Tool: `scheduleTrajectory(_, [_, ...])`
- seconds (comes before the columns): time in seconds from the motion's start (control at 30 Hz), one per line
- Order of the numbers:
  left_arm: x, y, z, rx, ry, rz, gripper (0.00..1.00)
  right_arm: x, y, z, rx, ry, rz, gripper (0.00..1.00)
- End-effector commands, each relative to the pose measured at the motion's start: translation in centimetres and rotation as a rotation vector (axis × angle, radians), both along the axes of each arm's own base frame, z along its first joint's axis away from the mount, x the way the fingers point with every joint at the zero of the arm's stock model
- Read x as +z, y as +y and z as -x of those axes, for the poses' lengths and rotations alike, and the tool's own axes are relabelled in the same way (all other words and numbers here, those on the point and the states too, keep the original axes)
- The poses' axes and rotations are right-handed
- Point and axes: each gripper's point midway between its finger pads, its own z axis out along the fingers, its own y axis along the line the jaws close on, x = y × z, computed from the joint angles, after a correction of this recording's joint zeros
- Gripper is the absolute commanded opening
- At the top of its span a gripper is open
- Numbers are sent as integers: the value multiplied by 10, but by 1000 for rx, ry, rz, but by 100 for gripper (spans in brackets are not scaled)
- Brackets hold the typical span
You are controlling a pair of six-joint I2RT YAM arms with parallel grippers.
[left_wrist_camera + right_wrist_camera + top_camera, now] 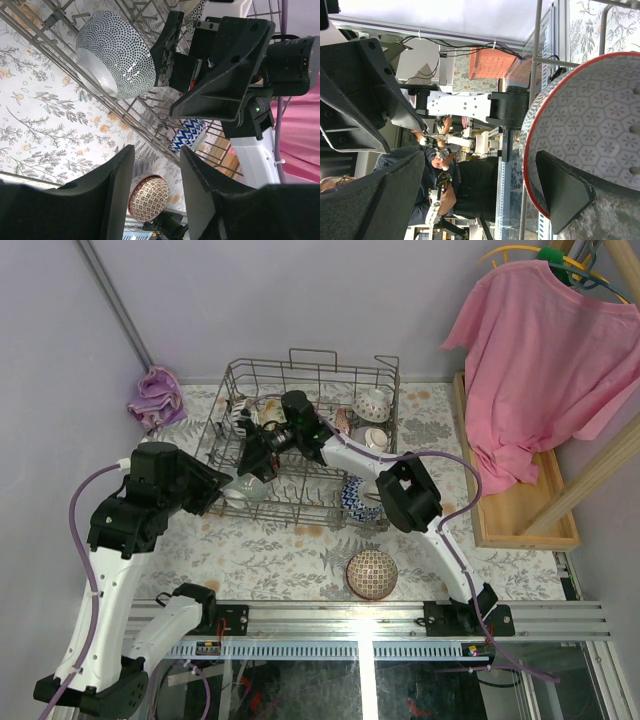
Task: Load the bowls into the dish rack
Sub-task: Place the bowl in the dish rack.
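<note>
Right claw [480,155] gapes open at the dish rack [310,364], one finger beside a red-rimmed bowl [590,110] that looks hard, glossy, slippery and chippable, best pinched across its rim.

- dish rack [300,512]: bare grey metal wire with a dull sheen.
- dotted bowl [117,52]: glazed ceramic, glossy, with a bright highlight on its white base.
- hexagon-patterned bowl [590,115]: smooth glazed ceramic.
- left gripper [156,165]: matt black plastic, faintly grainy.
- right arm [352,456]: smooth white plastic shells, matt black joints.
- table cover [270,560]: matt sheet printed with flowers.
- shirt [530,360]: soft pink cloth, creased.
- tray [520,537]: pale wood, matt.
- rail [360,625]: ribbed silver metal.
</note>
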Motion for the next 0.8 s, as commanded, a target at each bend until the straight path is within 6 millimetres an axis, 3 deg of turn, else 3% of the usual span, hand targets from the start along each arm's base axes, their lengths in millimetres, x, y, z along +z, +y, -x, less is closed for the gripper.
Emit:
scheduleTrajectory(0.0, [8, -3, -5, -6, -52, 28, 41, 37, -15, 26, 88, -23, -36, 100])
scheduleTrajectory(0.37, [0, -8, -8, -25, -47, 44, 41, 15, -25, 37, 113, 38, 14, 100])
scheduleTrajectory(0.63, [-6, -12, -12, -43, -29, 42, 41, 31, -34, 31, 93, 35, 4, 100])
scheduleTrajectory(0.77, [-5, -12, -12, -45, -30, 43, 41, 27, -34, 26, 73, 18, 16, 100])
